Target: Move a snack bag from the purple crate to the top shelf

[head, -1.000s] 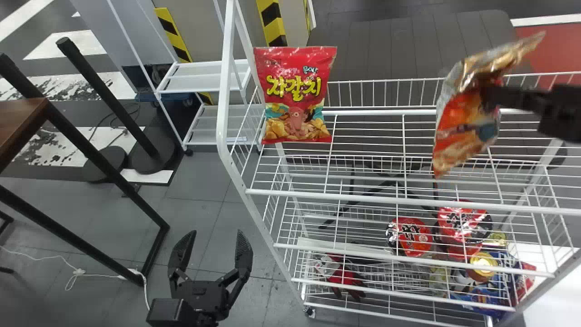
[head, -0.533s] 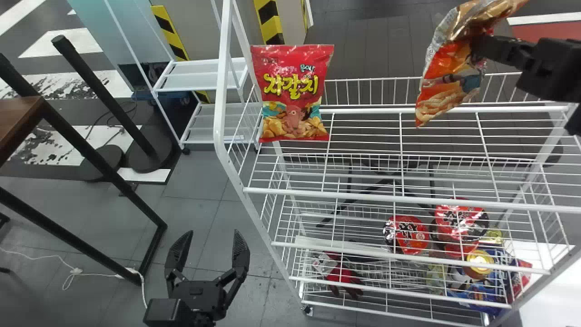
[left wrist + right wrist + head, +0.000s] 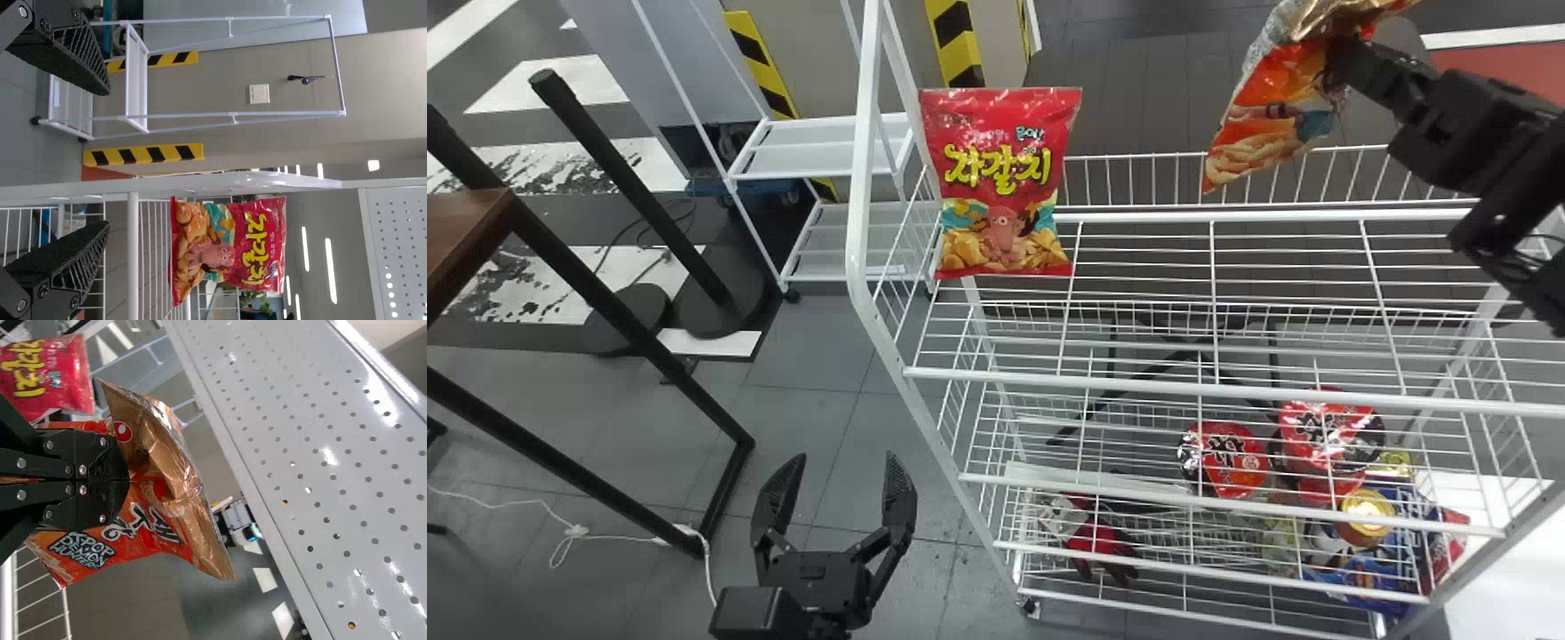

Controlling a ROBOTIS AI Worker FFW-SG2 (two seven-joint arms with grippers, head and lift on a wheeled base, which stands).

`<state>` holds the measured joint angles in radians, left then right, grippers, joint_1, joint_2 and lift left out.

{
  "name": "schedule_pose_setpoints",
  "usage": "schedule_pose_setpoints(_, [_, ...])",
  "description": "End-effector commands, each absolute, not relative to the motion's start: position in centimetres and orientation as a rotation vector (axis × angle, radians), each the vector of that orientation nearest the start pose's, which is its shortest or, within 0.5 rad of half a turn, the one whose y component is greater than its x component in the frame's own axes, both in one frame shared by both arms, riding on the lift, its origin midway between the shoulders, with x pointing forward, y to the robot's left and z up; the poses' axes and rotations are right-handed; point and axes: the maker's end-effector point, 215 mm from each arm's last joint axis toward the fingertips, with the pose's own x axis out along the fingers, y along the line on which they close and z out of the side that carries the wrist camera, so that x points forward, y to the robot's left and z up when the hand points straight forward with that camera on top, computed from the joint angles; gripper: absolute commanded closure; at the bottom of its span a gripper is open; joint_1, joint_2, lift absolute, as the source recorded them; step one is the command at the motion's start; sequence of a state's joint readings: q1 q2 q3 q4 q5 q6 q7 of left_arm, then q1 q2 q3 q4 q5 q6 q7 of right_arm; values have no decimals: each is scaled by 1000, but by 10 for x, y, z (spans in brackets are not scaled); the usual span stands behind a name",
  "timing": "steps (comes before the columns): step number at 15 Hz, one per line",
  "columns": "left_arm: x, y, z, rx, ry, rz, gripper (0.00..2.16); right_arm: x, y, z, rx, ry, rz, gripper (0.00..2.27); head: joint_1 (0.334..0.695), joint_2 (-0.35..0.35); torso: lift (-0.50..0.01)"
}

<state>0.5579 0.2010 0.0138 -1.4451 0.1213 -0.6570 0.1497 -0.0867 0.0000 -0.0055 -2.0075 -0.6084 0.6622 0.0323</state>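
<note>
Head view: R end effector (image 3: 1343, 62) grips orange bag (image 3: 1254, 129) nr wire rack (image 3: 1209, 389) w/ red bag (image 3: 1000, 191), L end effector (image 3: 836, 471) wide.

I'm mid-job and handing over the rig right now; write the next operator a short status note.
Right gripper: shut on the orange snack bag, held in the air near the rack's upper wire shelf.
Left gripper: open, holding nothing, left of the rack.
Red snack bag: at that shelf's left end.
Done: orange bag gripped and aloft.
To do: set it on the shelf, release.

snack bag (image 3: 1267, 111): top cut off, head view | blue pack (image 3: 1371, 580): partly behind wires (image 3: 1227, 574)
</note>
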Motion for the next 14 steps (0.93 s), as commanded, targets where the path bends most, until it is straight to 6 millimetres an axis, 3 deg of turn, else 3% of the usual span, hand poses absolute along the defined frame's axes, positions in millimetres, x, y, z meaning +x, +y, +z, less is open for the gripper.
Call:
schedule_pose_setpoints(1, [352,333,-461,84,5,132,124,590,-112,-224,564,126,383,2250,695,248,0])
schedule_pose_setpoints(3, [352,332,-459,84,0,130,124,589,-105,-234,603,139,393,2250,695,255,0])
schedule_pose_setpoints(7, [352,331,-459,84,-1,128,124,590,-97,-227,645,52,343,2246,695,264,0])
schedule_pose_setpoints(11, [351,331,-457,84,-9,128,124,593,-79,-244,678,93,327,2250,695,274,0])
schedule_pose_setpoints(14, [350,332,-457,86,-12,127,124,599,-71,-270,748,158,319,2246,695,291,0])
